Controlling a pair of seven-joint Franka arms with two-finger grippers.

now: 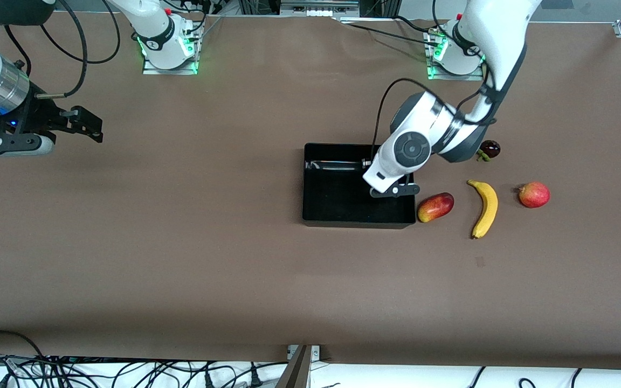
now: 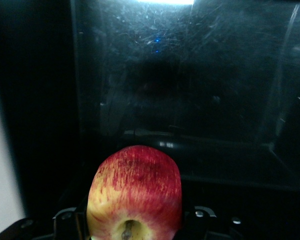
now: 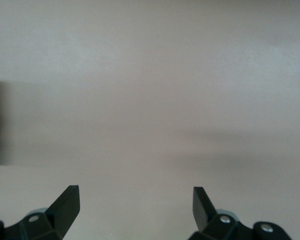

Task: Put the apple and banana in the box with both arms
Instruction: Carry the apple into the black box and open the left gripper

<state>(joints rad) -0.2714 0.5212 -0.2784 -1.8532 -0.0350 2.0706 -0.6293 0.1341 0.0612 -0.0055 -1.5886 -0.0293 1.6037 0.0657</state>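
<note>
My left gripper (image 1: 394, 189) hangs over the black box (image 1: 358, 221), at its end toward the left arm. In the left wrist view it (image 2: 135, 222) is shut on the apple (image 2: 135, 185), red with a yellowish streaked patch, above the box's dark floor (image 2: 190, 90). The arm's wrist hides the apple in the front view. The banana (image 1: 484, 207) lies on the table beside the box, toward the left arm's end. My right gripper (image 1: 90, 126) waits open and empty over bare table at the right arm's end, and it also shows in the right wrist view (image 3: 136, 200).
An oblong red-yellow mango-like fruit (image 1: 435, 207) lies between the box and the banana. A round red-orange fruit (image 1: 534, 194) lies past the banana toward the left arm's end. A small dark fruit (image 1: 489, 149) sits farther from the front camera than the banana.
</note>
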